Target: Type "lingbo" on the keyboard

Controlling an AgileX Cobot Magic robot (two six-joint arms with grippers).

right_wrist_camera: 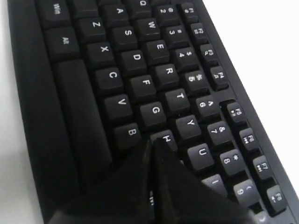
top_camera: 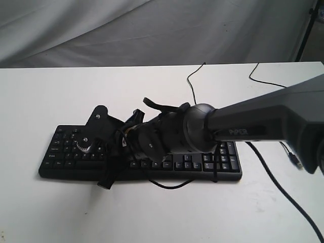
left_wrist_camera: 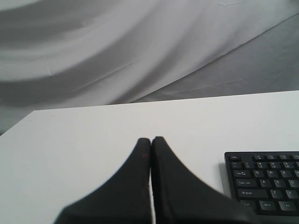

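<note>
keyboard (top_camera: 61,152): flat on white table (top_camera: 45,91), mid-table; thin cable (top_camera: 194,83) runs off its far side | right gripper (right_wrist_camera: 152,144): fingers pressed together, holding nothing; tips low over the H/B keys; contact cannot be told | left gripper (left_wrist_camera: 150,140): fingers together, empty; above bare table beside the keyboard's Esc end

Table (top_camera: 50,91): white, matte and flat. It fills the near and middle ground, and its far edge runs straight from left to right.
Backdrop (top_camera: 126,30): grey cloth behind the table's far edge, hanging in broad, soft folds.
Pole (top_camera: 305,31): thin, black and slanting, at the far right in front of the cloth.
Light: even and soft, with only faint shadows on the tabletop.
</note>
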